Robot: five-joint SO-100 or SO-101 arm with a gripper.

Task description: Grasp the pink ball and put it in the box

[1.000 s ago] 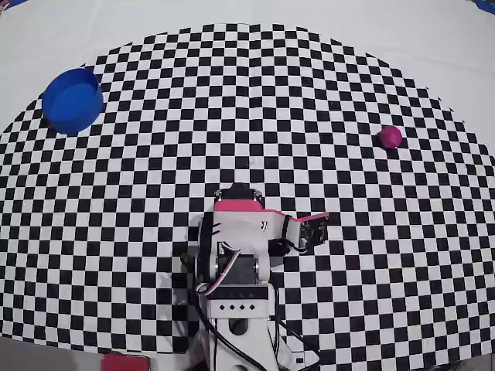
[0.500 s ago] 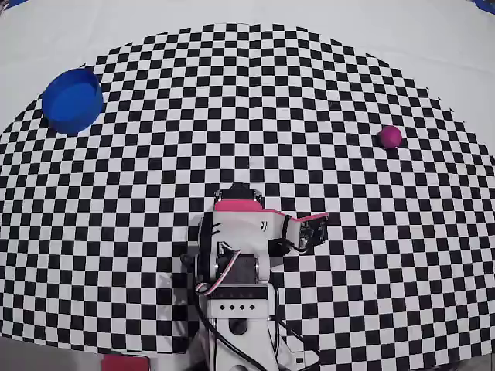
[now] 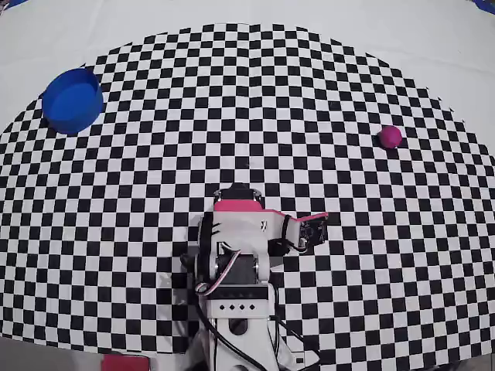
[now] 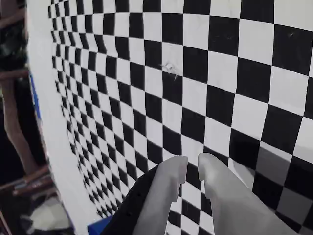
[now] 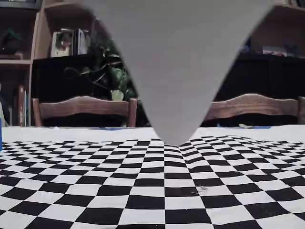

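Pincer clenched, empty, tips nearly touching, low over checkered tabletop, folded close to arm base in overhead view. Pink ball well apart, upper right on checkers. Box far off at upper left edge.

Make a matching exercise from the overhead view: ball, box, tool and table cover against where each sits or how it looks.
Things:
1. ball
2. box
3. tool
4. cover

Descriptions:
A. blue, upper left
B. black and white checks
C. pink, at the right
D. near the centre, beside the arm's pink panel

Pairs: 1-C, 2-A, 3-D, 4-B
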